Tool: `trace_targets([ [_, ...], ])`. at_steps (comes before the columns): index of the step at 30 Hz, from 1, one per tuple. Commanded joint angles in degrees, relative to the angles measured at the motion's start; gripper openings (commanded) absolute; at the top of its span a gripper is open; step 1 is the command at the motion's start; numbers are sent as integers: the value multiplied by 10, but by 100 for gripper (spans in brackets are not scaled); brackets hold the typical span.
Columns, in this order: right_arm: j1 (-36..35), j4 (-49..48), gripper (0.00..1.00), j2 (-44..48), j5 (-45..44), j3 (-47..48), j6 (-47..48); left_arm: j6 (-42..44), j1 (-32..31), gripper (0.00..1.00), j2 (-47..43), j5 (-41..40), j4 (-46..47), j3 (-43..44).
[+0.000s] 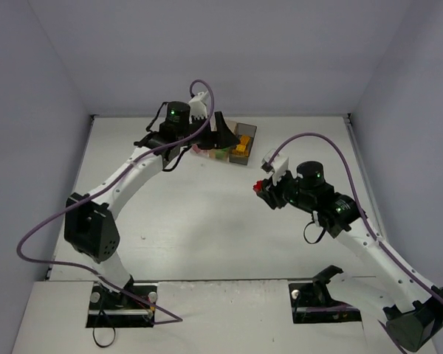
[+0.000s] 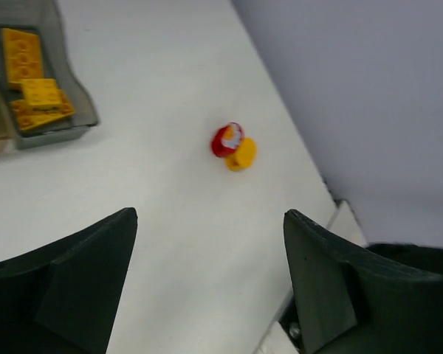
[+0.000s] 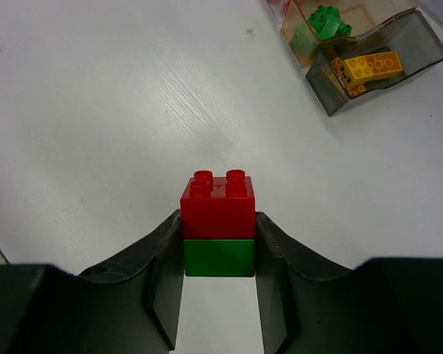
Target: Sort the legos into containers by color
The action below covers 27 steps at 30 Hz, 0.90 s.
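My right gripper (image 3: 218,225) is shut on a two-brick stack, a red lego (image 3: 218,203) on a green lego (image 3: 218,258), held above the table; it shows in the top view (image 1: 264,187) right of centre. The three containers stand in a row at the back (image 1: 244,138). The dark grey one (image 3: 421,46) holds yellow legos (image 3: 372,67), the orange-tinted one (image 3: 369,16) holds green legos (image 3: 325,21), and the clear one is cut off by the frame edge. My left gripper (image 2: 210,225) is open and empty, hovering by the containers (image 1: 217,127).
A small red and yellow piece (image 2: 233,145) lies on the table beyond the dark grey container (image 2: 74,110), near the wall and the table edge (image 2: 338,210). The enclosure walls stand close at the back and sides.
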<state>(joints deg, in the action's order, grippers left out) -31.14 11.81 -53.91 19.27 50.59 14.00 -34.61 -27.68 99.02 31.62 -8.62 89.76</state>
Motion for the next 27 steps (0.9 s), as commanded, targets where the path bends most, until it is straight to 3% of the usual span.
trace_targets([
  [1,3,-32,1,-2,15,29,16,-84,-4,74,-54,107,66,-23],
  [12,3,-42,2,-5,45,53,21,-46,-68,75,-101,107,-18,-38],
  [27,3,-49,3,-23,54,76,31,-36,-108,73,-110,95,-57,-15],
])
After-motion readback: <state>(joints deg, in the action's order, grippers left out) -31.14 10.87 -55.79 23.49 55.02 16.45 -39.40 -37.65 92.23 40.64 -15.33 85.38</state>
